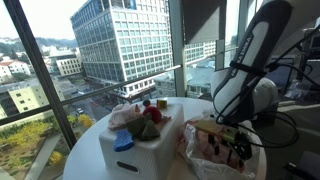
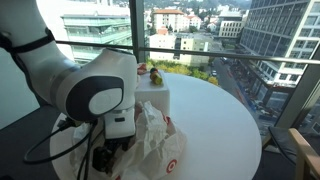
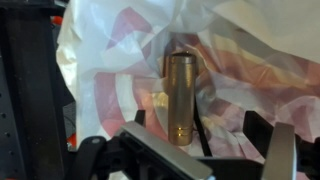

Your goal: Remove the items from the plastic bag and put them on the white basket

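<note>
In the wrist view, a gold metal cylinder [image 3: 180, 95] lies inside the crinkled white plastic bag [image 3: 240, 60], which has red print. My gripper [image 3: 200, 130] is open, its fingers on either side of the cylinder's lower end without closing on it. In both exterior views the gripper [image 1: 236, 140] is down in the bag [image 1: 205, 145] [image 2: 155, 140]. The white basket [image 1: 135, 155] [image 2: 157, 98] stands beside the bag and holds red and green items [image 1: 148, 118] [image 2: 150, 72].
Basket and bag sit on a round white table [image 2: 220, 125] next to large windows. My arm's bulky body [image 2: 90, 95] leans over the bag. A blue thing [image 1: 123, 142] lies on the basket's near side. Cables [image 2: 45, 150] hang by the arm's wrist.
</note>
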### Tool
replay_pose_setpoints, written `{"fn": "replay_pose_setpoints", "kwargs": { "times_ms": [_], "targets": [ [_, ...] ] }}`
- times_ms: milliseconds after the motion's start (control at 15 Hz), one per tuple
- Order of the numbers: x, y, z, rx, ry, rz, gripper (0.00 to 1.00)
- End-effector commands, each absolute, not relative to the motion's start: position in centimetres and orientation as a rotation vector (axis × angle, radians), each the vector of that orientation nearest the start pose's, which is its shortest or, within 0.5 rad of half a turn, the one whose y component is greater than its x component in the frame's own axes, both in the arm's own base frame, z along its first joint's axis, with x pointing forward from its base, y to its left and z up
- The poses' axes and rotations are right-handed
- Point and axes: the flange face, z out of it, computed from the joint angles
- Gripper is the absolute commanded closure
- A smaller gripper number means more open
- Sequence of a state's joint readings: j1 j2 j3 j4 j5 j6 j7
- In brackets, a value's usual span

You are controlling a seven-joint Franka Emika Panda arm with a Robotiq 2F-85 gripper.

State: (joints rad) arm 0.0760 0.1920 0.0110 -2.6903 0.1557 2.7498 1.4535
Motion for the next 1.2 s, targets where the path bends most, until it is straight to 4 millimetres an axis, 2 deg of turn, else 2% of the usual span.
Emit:
{"fn": "replay_pose_setpoints", "kwargs": {
  "times_ms": [0, 133, 200, 267, 467, 800, 867, 933, 1133],
  "targets": [
    [38.8, 2.0, 13.8, -2.269, 2.248, 0.183, 0.00],
    [39.0, 1.5, 12.9, -2.241, 2.273, 0.109, 0.00],
    [39.1, 1.3, 12.8, -2.217, 2.284, 0.076, 0.25],
    [39.1, 1.1, 12.7, -2.205, 2.286, 0.051, 0.26],
    [38.7, 1.6, 13.6, -2.221, 2.286, -0.012, 0.48],
    [37.9, 3.0, 15.6, -2.374, 2.290, -0.108, 0.86],
    [37.9, 3.3, 16.1, -2.415, 2.288, -0.132, 0.90],
    [38.0, 3.5, 16.7, -2.436, 2.308, -0.169, 0.85],
    [38.2, 4.1, 19.0, -2.461, 2.310, -0.305, 0.85]
  ]
}}
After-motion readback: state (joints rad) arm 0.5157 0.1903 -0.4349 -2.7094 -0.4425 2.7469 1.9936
